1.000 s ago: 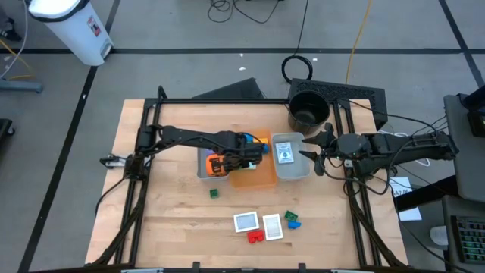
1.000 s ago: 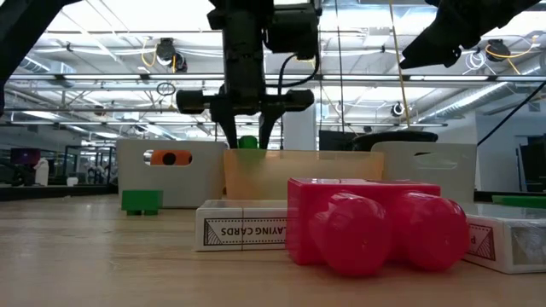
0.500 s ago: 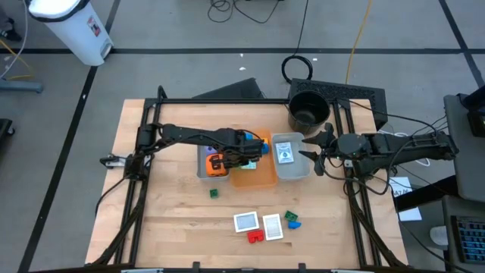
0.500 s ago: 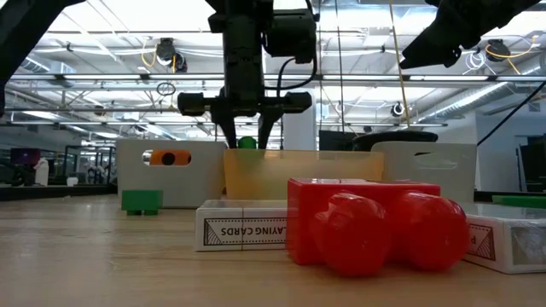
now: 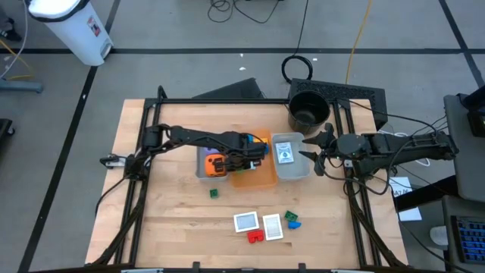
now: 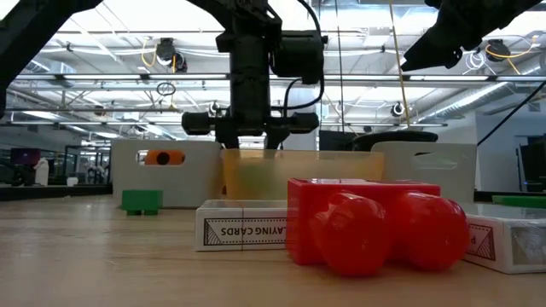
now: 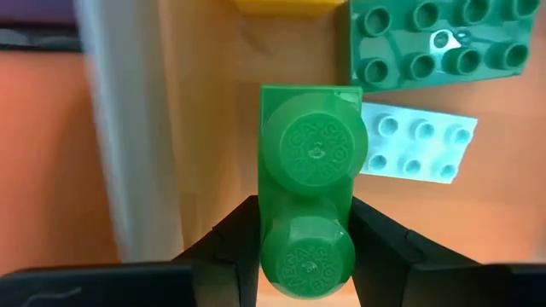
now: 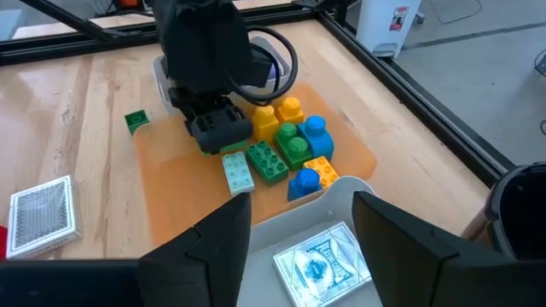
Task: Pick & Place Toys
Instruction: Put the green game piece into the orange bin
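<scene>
Pincer, my left (image 7: pixel 305 243), clamped on green brick (image 7: pixel 310 170), has descended into orange tray (image 5: pixel 258 180); release is next.

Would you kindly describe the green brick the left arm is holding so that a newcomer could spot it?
Find the orange tray at the table's middle, between two grey trays. The left gripper hangs over its left part, shut on a green brick. Unlike the loose bricks in the tray, it is narrow, with two round studs in a row.
</scene>
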Robot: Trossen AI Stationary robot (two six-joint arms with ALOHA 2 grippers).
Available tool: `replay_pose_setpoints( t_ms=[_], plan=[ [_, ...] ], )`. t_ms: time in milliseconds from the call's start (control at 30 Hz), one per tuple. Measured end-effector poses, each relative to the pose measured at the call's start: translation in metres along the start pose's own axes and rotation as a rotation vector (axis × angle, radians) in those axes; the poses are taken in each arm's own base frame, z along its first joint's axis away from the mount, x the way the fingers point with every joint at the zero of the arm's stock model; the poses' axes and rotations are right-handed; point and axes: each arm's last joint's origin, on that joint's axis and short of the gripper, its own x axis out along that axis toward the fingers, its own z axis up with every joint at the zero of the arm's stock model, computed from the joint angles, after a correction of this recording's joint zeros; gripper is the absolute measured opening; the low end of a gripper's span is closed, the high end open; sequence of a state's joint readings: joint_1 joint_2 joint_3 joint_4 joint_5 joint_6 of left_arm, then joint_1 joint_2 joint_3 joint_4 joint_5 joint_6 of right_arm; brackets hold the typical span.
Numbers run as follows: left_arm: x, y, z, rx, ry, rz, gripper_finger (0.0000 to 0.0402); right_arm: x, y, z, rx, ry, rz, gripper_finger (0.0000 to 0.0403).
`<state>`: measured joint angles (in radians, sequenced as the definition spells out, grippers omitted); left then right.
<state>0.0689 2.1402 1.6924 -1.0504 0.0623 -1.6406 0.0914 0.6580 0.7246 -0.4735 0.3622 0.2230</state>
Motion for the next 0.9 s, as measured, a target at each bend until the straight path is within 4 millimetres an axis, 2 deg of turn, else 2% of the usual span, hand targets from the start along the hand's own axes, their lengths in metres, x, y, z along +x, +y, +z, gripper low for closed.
replay_pose_setpoints(
  t_ms=[467, 900],
  plan=[
    [0.0, 0.0, 0.002, 0.002, -0.014, -0.001, 0.0155, 0.011, 0.001, -0.018, 0.017, 0.039, 0.017, 0.0199],
    [0.0, 0.0, 0.002, 0.003, -0.038, -0.004, 0.0158, 0.011, 0.002, -0.018, 0.006, 0.04, 0.045, 0.0199]
  ],
)
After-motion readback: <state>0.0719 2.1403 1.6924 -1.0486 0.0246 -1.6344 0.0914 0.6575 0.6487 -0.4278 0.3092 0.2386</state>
